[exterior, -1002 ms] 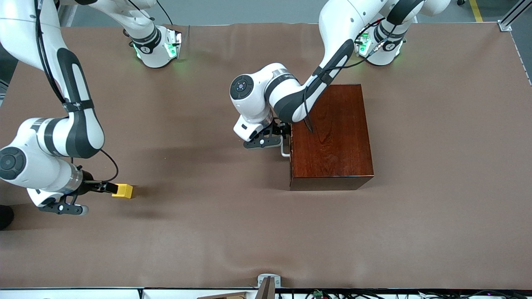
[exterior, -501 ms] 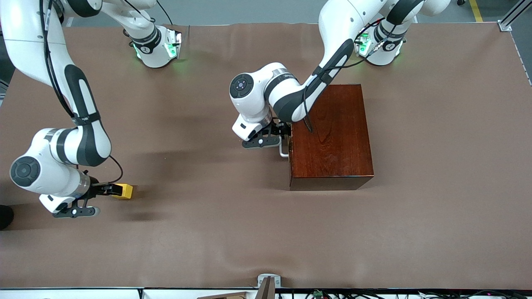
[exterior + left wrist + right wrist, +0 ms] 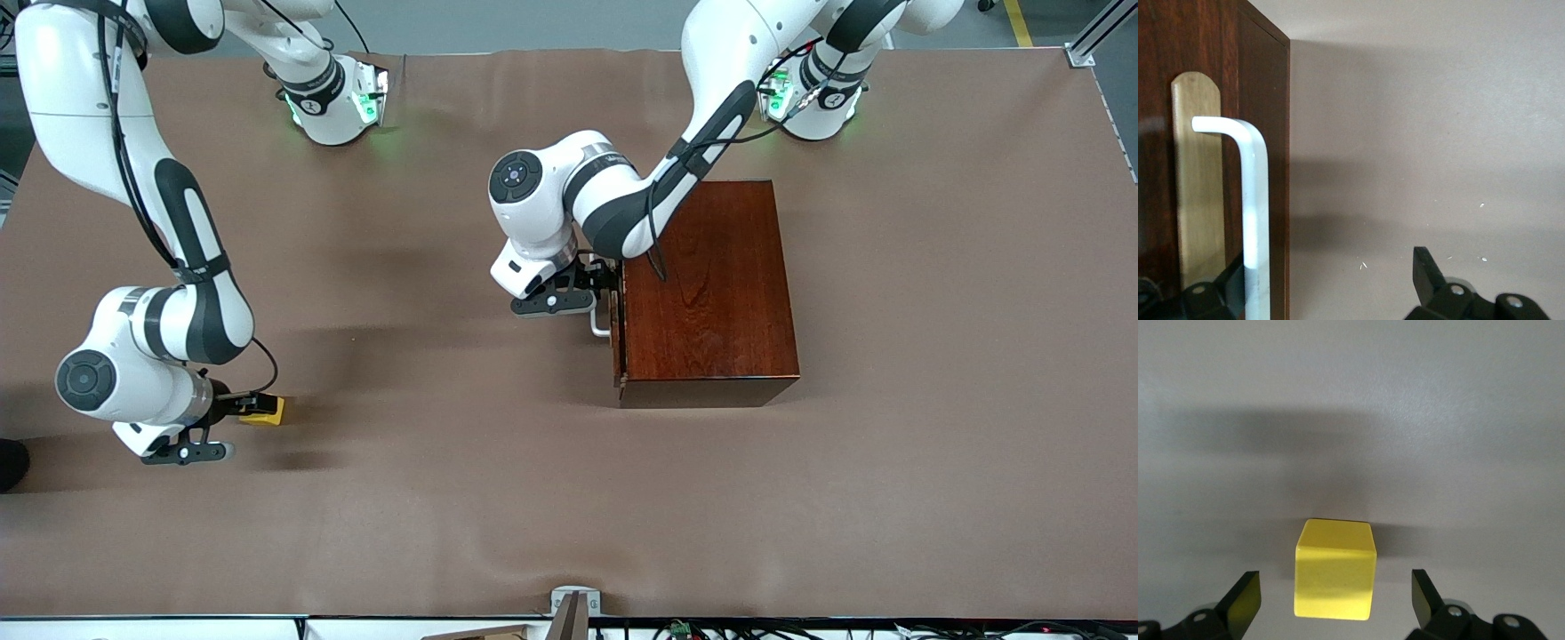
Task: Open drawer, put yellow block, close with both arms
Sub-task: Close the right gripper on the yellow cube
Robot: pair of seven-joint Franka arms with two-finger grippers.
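Observation:
The yellow block (image 3: 270, 410) (image 3: 1335, 577) lies on the brown table toward the right arm's end. My right gripper (image 3: 244, 404) (image 3: 1335, 600) is low at the block and open, one finger on each side of it with a gap on both sides. The dark reddish-brown box (image 3: 711, 293) stands mid-table. Its drawer (image 3: 617, 342) is out by a narrow crack. My left gripper (image 3: 603, 283) (image 3: 1328, 280) is open at the white bar handle (image 3: 601, 322) (image 3: 1253, 200). One of its fingers (image 3: 1228, 287) is tucked between the bar and the drawer front, the other stands well clear.
The brown table cover (image 3: 498, 480) spreads wide between the block and the box. Both green-lit arm bases (image 3: 342, 102) (image 3: 813, 98) stand along the table's edge farthest from the front camera. A small metal bracket (image 3: 573, 609) sits at the nearest edge.
The right gripper has slid in around the yellow block. The left gripper has drawn the handle toward the right arm's end, and the drawer has come out slightly.

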